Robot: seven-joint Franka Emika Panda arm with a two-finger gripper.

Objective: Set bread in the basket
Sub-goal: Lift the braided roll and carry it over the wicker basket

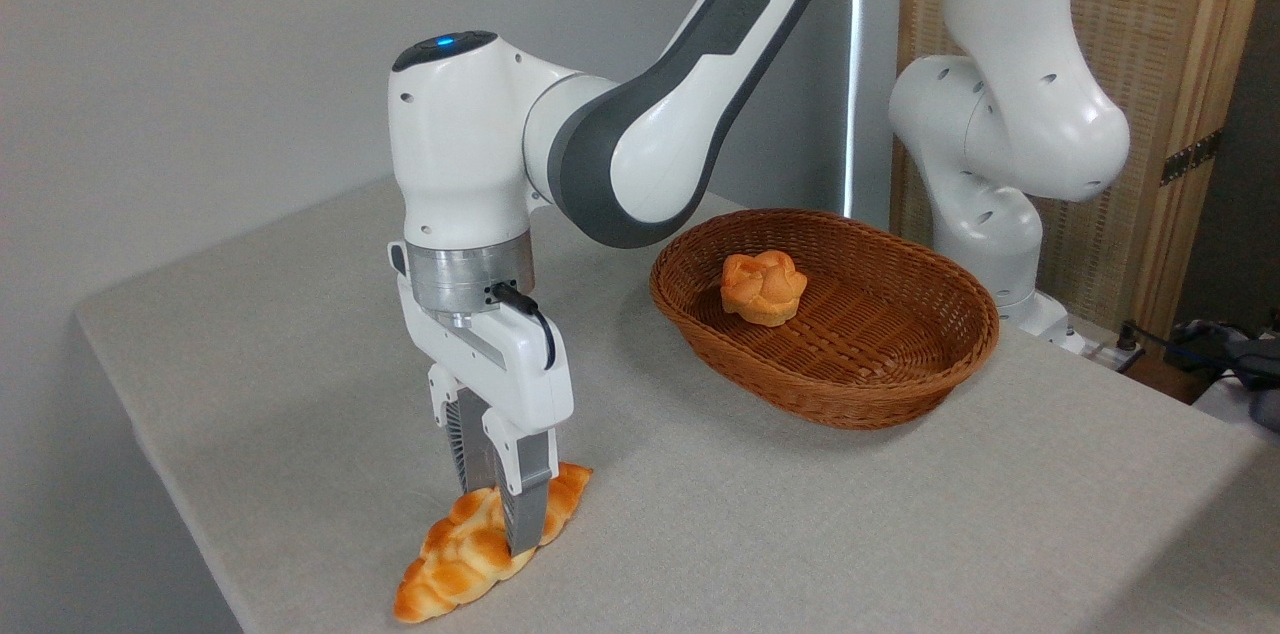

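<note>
While the bread (470, 549) is lying on the counter (800, 514), well apart from the basket (850, 394), we are straddling its middle with our tool (505, 519), fingers narrow; it is looking light, glossy, perhaps slippery.

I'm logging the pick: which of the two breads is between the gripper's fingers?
The long braided loaf on the table, straddled by the gripper; the round bun sits in the basket.

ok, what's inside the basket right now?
One small round bun sits on the basket floor, toward its left end. The rest of the visible floor is bare weave. The near wall hides a strip of floor behind it. The long loaf is on the table.
</note>
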